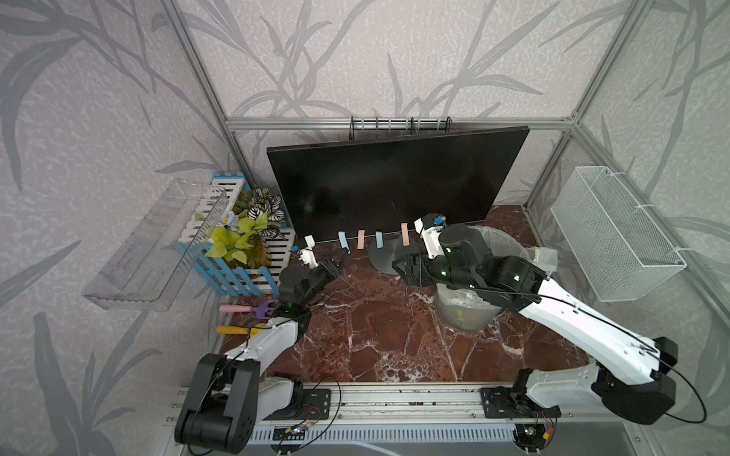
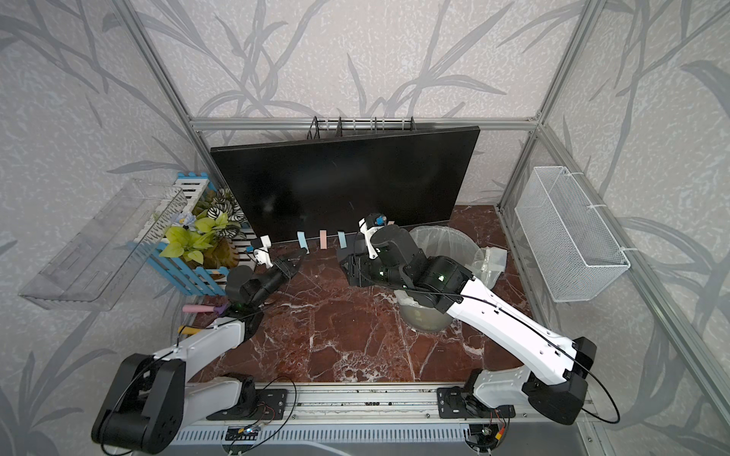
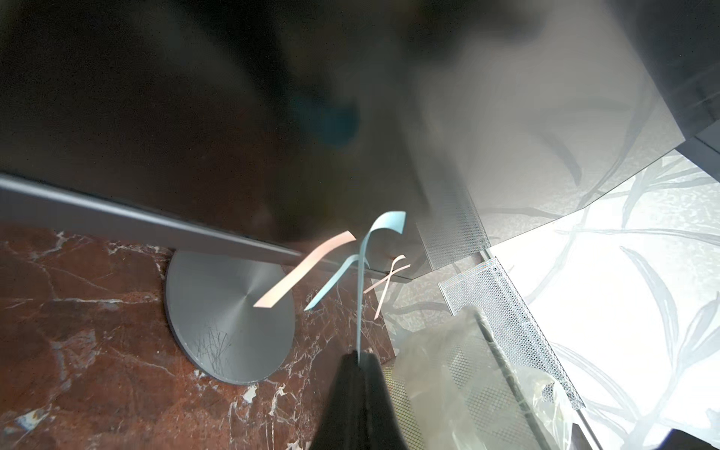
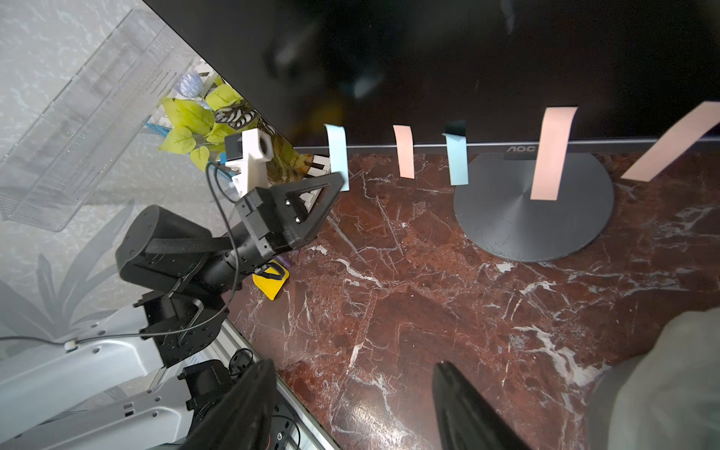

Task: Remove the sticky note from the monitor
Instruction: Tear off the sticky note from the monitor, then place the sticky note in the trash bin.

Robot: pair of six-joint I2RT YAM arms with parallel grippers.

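The sticky note point(image 4: 336, 150), a pale blue strip, hangs from the lower edge of the monitor point(image 1: 395, 177), at the left end of a row of blue and pink strips. The left end effector point(image 3: 358, 356) is pinched shut on its free lower end. The right end effector point(image 4: 354, 366) stands wide open and empty near the lined bin point(image 1: 501, 233). I'd worry the thin paper slips or tears under a sideways pull, or that the tug rocks the screen on its disc stand point(image 4: 533, 226). Underneath is a glossy red-brown marbled tabletop point(image 1: 375, 327), with grey leaf-print walls all round.
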